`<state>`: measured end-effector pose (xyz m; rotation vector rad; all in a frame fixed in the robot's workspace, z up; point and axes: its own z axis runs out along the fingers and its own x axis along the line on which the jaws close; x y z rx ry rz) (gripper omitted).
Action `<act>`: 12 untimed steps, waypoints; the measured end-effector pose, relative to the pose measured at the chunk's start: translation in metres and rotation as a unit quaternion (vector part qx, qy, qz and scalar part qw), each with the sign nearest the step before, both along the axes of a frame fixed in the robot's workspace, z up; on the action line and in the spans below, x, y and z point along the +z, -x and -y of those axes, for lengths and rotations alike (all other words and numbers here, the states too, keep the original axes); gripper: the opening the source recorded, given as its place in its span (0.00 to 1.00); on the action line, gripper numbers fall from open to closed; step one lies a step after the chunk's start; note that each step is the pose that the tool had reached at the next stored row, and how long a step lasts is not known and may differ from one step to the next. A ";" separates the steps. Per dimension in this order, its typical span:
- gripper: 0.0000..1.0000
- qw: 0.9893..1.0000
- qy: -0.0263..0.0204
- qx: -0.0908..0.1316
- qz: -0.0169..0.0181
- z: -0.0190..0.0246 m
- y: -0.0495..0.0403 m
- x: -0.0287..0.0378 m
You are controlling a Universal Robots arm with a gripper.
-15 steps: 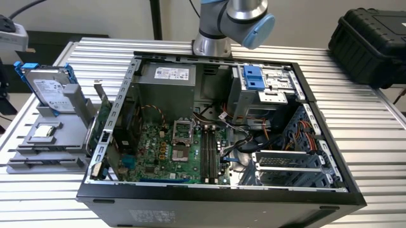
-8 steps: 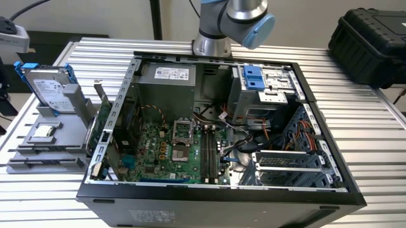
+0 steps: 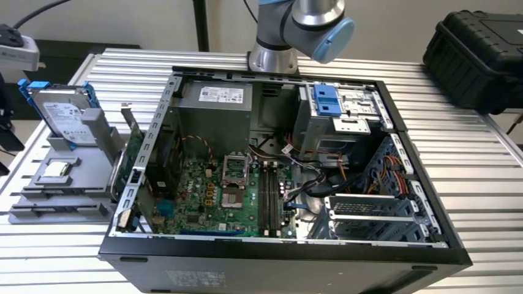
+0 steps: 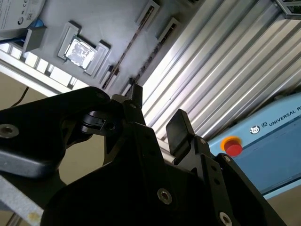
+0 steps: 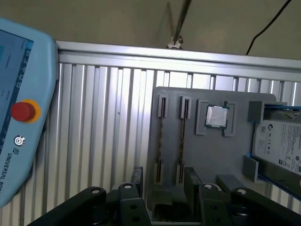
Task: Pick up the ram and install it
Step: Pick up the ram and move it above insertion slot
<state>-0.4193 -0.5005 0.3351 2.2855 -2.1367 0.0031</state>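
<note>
The ram stands on edge as a thin dark stick in a slot of the grey holder, with a second like stick in the slot beside it. In the second wrist view the ram is a thin line on the same holder. My gripper hangs above the holder's near end, open, with nothing between its fingers. Its two black fingers stand apart in both wrist views. The open computer case lies on the table, and its long memory slots sit on the green motherboard.
On the holder rest a silver hard drive in a blue frame and a processor chip. A green expansion card stands beside the case. A blue pendant with a red button lies on the ribbed table. A black case sits at the exterior view's far right.
</note>
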 end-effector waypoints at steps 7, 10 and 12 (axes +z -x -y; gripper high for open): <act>1.00 1.000 0.001 0.000 0.000 0.0000 0.0000 -0.0026; 1.00 1.000 0.001 0.000 0.000 0.0000 0.0000 -0.0037; 1.00 1.000 0.001 0.000 0.000 0.0000 0.0000 -0.0044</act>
